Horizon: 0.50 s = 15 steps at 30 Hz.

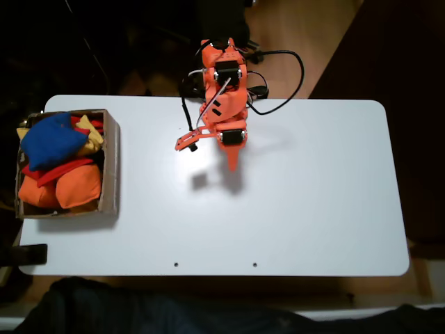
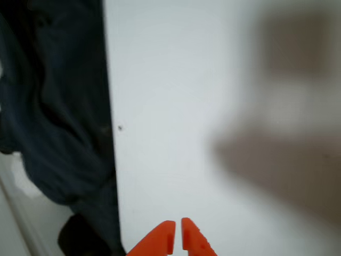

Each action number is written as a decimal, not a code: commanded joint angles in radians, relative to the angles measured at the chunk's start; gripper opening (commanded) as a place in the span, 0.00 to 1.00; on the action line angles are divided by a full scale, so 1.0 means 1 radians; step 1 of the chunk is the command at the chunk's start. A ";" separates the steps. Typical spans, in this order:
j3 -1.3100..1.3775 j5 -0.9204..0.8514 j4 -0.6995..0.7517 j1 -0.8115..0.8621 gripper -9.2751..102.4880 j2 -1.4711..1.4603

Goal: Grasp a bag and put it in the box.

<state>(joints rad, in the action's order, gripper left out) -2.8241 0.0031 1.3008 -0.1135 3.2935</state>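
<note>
Blue bag sits in the box at left of the fixed view, on top of orange, red and yellow beanbags, long axis tilted up-right. White table, dark surroundings, wood floor at upper right. Orange arm at top center, folded, pointing down-frame. Gripper at wrist-view bottom edge, fingertips nearly together, empty.

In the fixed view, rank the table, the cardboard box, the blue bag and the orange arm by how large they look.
1. The white table, by far the largest.
2. The box.
3. The orange arm.
4. The blue bag.
</note>
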 commanded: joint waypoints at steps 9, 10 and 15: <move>-0.051 -0.031 0.031 0.029 0.08 0.003; -0.060 -0.035 0.034 0.031 0.08 0.003; -0.101 -0.046 0.040 0.041 0.08 0.003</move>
<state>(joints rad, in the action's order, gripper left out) -2.9207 -0.0353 1.3376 -0.0782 3.2950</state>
